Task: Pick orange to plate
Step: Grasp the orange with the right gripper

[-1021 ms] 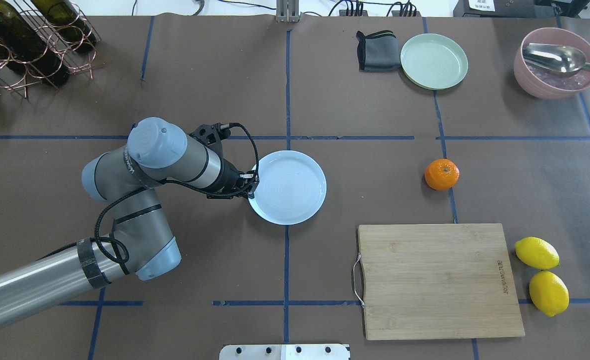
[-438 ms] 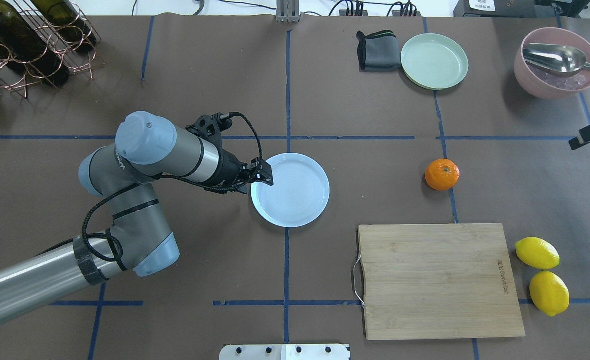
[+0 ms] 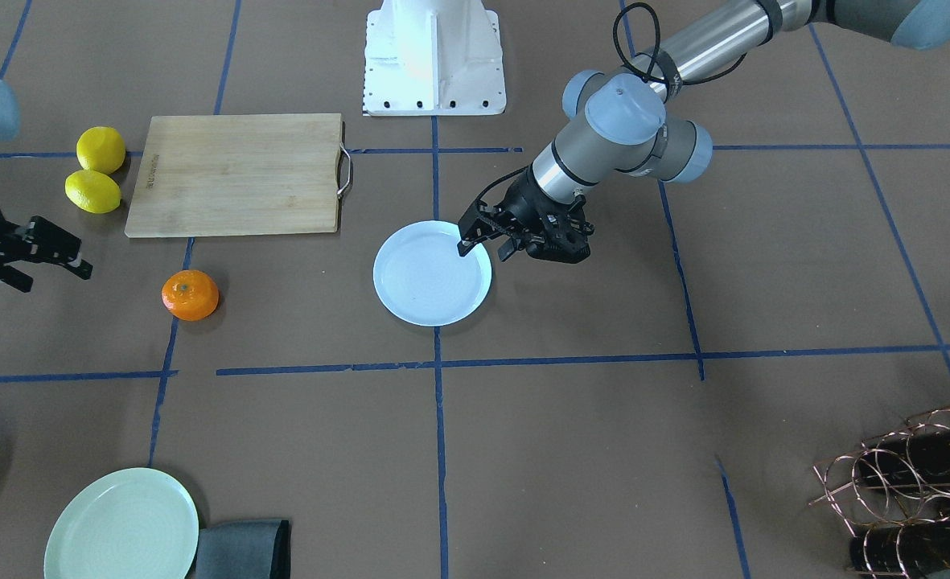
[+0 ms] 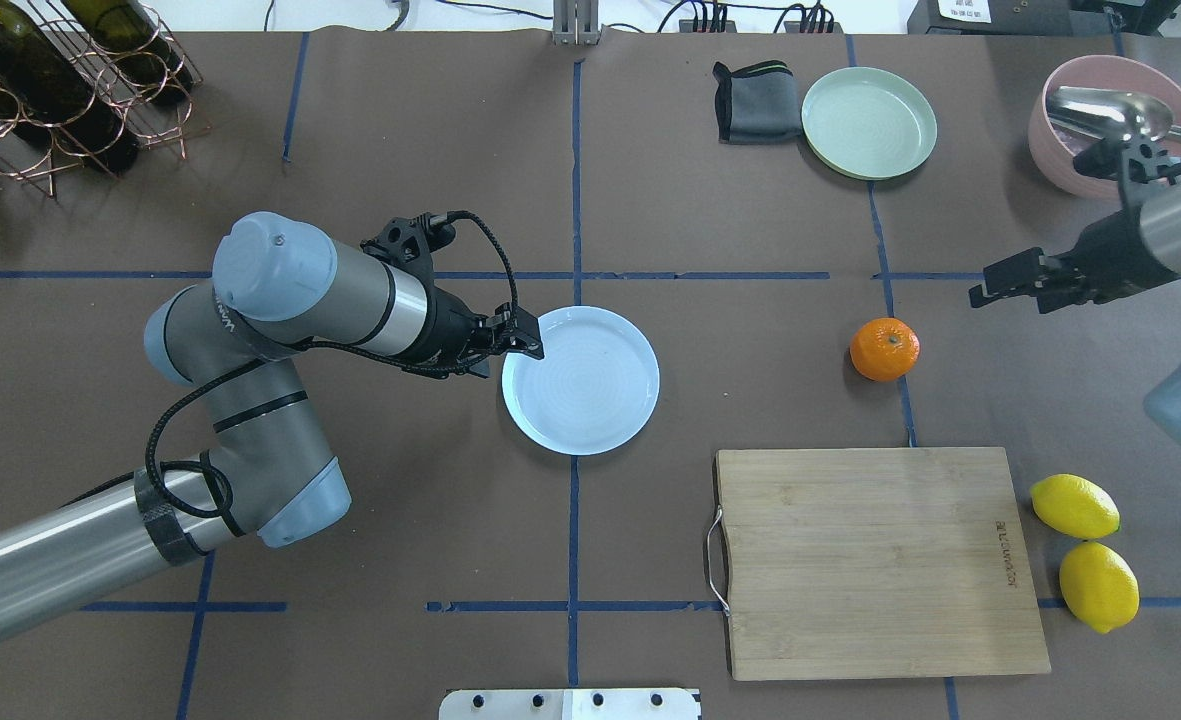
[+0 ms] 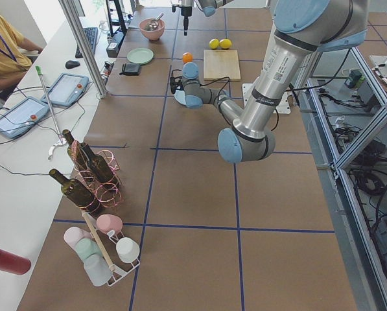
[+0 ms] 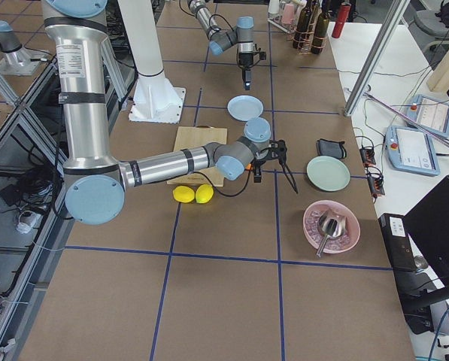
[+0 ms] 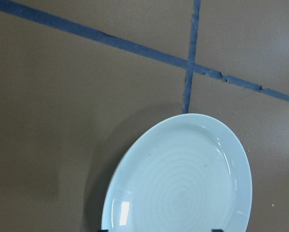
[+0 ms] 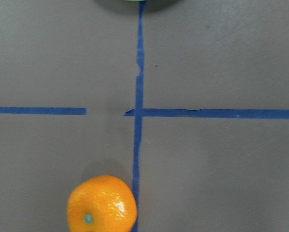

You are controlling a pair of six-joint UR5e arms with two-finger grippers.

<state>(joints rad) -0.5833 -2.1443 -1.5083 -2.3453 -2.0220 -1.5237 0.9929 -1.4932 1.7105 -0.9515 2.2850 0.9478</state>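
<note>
Left gripper (image 3: 485, 249): fingers (image 3: 465, 246) are spread with nothing between them. The tips hang over the rim of the pale blue plate (image 4: 590, 400) on the arm's side. I can't tell if they touch it.

Right gripper (image 4: 992, 285): its fingers are also spread and empty, up off the brown table cover (image 4: 750, 350).

The orange (image 4: 884, 349) sits on the cover near the right fingertips, apart from them, against a blue tape line (image 8: 138, 72). From the right fingers, the plate lies well beyond the orange. The bamboo cutting board (image 4: 875, 560) and two lemons (image 4: 1074, 505) lie off to the side.
</note>
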